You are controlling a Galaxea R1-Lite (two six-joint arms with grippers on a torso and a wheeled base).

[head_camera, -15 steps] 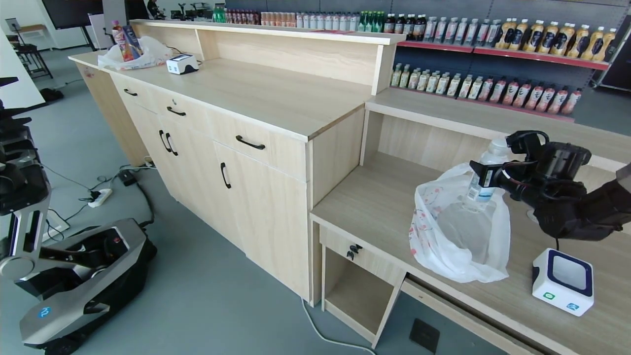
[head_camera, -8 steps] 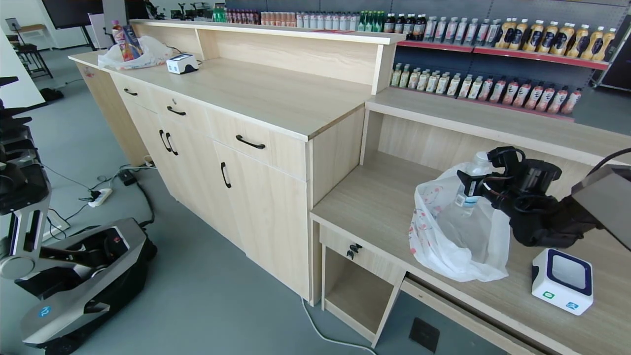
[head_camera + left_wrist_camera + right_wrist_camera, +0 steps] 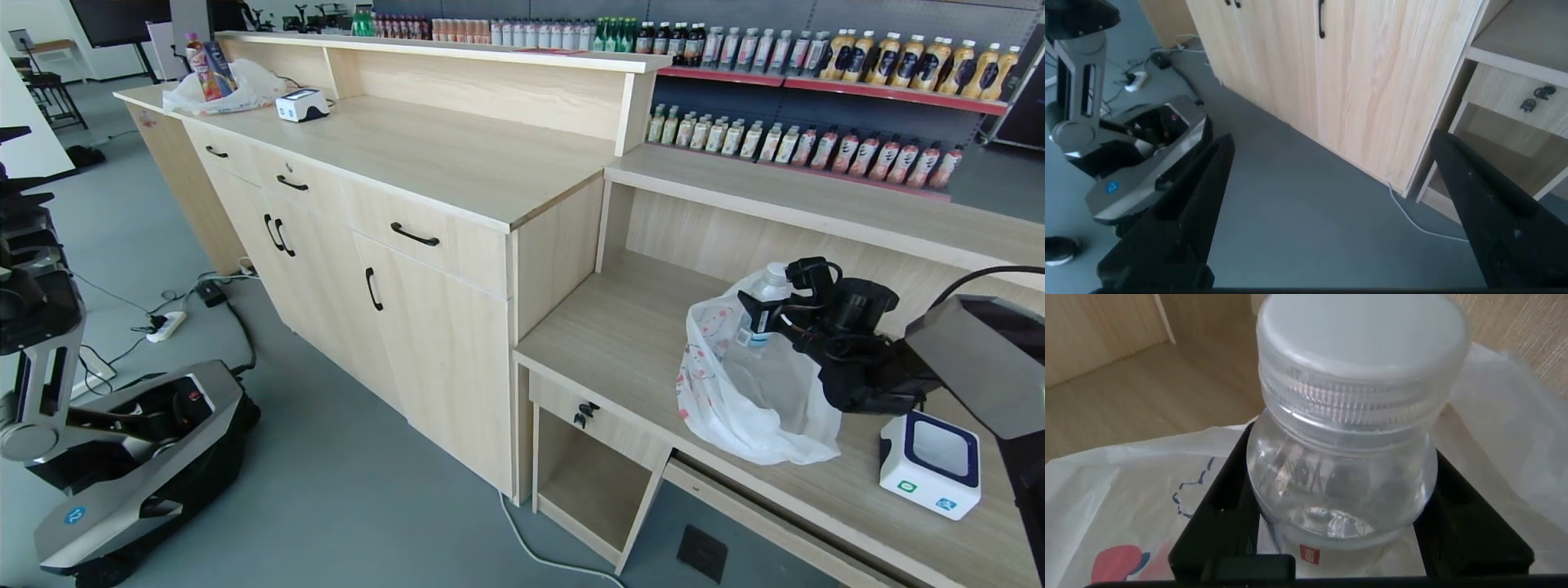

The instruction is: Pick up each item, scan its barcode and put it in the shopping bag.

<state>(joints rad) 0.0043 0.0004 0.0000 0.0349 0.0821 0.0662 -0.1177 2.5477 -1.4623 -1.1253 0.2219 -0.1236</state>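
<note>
In the head view, a clear plastic water bottle with a white screw cap (image 3: 757, 325) is held upright by the right claw (image 3: 777, 296), which is closed around the bottle just under its neck. The bottle is right over the open mouth of a thin white plastic shopping bag with red marks (image 3: 718, 400), and its lower part looks to be already down between the bag's sides, though it cannot be told if the bottom is resting on anything. The bag is standing on the pale wooden counter (image 3: 620, 335), and a small white box scanner with a dark blue rim (image 3: 931, 464) is set near the bag. From this it is judged that the putting-in step is nearly done for this bottle: what is left is for the bottle to be lowered a little and let go, and then for the claw to be pulled out. Whether more things are waiting to be scanned cannot be told. In the left wrist view, the left claw (image 3: 1331, 143) is seen spread wide with nothing in it, hanging over the grey floor (image 3: 1315, 220) near the wooden cupboard doors (image 3: 1372, 73). In the right wrist view, the bottle's cap and round shoulder are seen up close, the black fingers (image 3: 1221, 518) are pressed against both sides of the shoulder, and the white bag is spread out below
</note>
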